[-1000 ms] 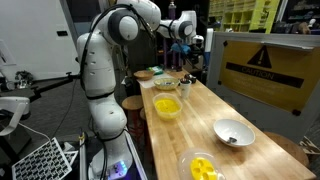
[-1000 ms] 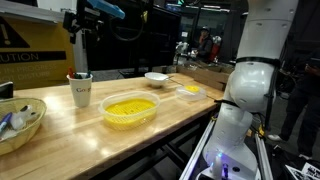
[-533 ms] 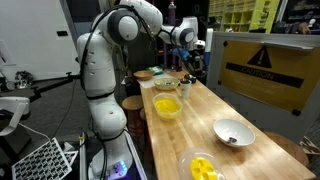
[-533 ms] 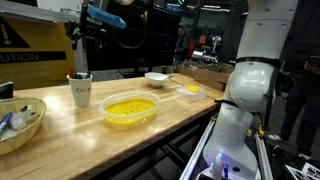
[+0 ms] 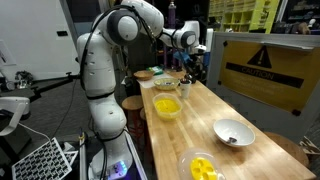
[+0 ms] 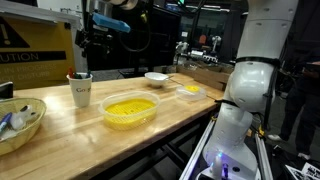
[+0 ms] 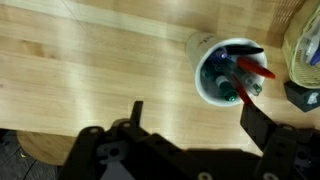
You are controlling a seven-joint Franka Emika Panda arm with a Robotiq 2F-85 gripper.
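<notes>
Now the gripper [image 6: 97, 48] hangs a little to the right of where it was a second ago. It stood straight over the cup [image 6: 81, 91] then, and it has also come slightly lower. Nothing on the table [image 6: 60, 135] has shifted.

Counting from the left in that exterior view, there is one tan wicker basket [image 6: 20, 122] with utensils in it. Next come one white cup, one clear bowl [image 6: 130, 110] of yellow pieces, one white bowl [image 6: 156, 78], and one small container [image 6: 189, 91] with yellow contents. In an exterior view from the opposite side, the same small container of yellow [image 5: 203, 166] sits at the near end of the table. There is only one clear bowl of yellow.

The cup stands upright on the wood near the table's far edge and holds several tools [image 7: 243, 72], one of them red-handled. The jaws are spread wide and grasp nothing. In the wrist view the two fingers [image 7: 256, 122] show at the lower edge. The cup [image 7: 222, 68] lies beyond them, nearer the right-hand finger than the left. It is below the gripper and apart from it, with no contact.
</notes>
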